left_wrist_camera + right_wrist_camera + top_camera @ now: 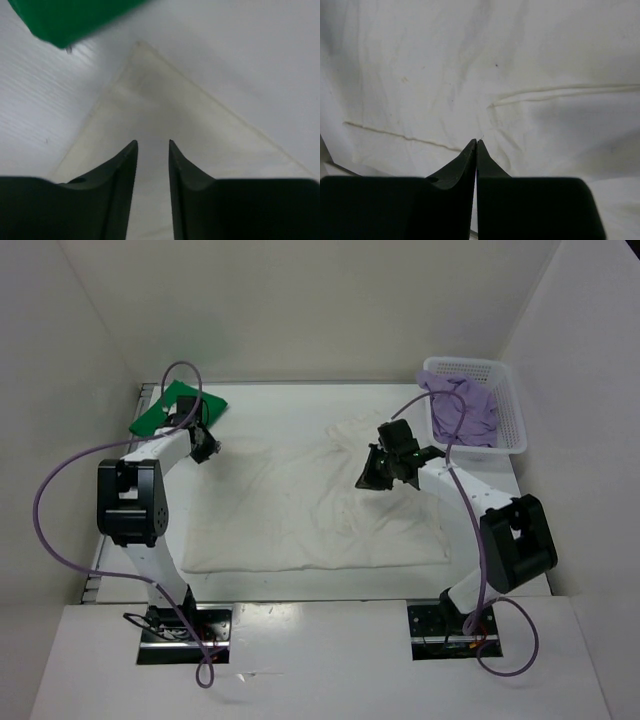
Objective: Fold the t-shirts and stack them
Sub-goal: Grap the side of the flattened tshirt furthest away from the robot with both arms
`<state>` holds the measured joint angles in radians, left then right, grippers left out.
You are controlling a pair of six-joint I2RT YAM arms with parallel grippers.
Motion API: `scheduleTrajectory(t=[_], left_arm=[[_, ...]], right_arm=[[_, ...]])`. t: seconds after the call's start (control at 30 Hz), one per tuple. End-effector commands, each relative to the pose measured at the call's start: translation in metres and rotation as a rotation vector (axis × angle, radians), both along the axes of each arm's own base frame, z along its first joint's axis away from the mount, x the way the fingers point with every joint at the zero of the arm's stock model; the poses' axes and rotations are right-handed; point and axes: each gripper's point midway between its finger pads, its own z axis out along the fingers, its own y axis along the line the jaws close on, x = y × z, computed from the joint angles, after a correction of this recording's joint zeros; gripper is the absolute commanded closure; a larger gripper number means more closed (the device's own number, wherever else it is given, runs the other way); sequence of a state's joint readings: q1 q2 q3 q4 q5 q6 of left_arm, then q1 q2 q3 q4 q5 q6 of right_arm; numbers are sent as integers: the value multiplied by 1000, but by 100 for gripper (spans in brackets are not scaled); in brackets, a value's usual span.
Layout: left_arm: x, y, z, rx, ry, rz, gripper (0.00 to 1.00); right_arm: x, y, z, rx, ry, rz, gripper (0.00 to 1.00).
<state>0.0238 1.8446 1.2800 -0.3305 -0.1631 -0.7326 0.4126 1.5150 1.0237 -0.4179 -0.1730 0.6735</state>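
Overhead, we see white walls (300, 300), tabletop (290, 405), white t-shirt (300, 510) spread centrally, green t-shirt (158, 415) far left, lavender t-shirt (468, 412) in basket (515, 430), left fingers (122, 170) parted near green, right fingers (462, 167) pressed together over white.

The left arm (150, 530) rises from its base at the near left, bends at a black joint, and sends its white forearm toward the far side, slanting slightly right. The left gripper (203, 447) points down, its two dark fingers (120, 175) parted by a narrow gap. The right arm (500, 540) climbs from the near right and reaches far and left toward the middle. The right gripper (372, 475) tilts down to the left, fingertips pressed together
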Motion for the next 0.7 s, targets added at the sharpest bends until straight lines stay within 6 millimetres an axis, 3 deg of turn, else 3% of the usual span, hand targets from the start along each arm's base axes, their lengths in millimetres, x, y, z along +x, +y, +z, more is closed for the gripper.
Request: scheduleTrajectory(t=[0.0, 0.13, 0.2, 0.27, 0.5, 0.67], left_arm=[[37, 36, 15, 94, -84, 64, 58], [47, 61, -4, 89, -50, 119, 48], [57, 63, -2, 97, -62, 110, 45], [55, 63, -14, 108, -27, 90, 45], [66, 60, -13, 88, -52, 75, 48], [63, 55, -19, 72, -45, 49, 51]], right_arm=[[30, 7, 24, 13, -123, 48, 95], [42, 6, 21, 13, -122, 45, 93], [44, 8, 21, 9, -126, 66, 90], [47, 10, 21, 16, -124, 72, 90], [53, 16, 12, 22, -111, 94, 89], [53, 18, 1, 23, -90, 101, 89]])
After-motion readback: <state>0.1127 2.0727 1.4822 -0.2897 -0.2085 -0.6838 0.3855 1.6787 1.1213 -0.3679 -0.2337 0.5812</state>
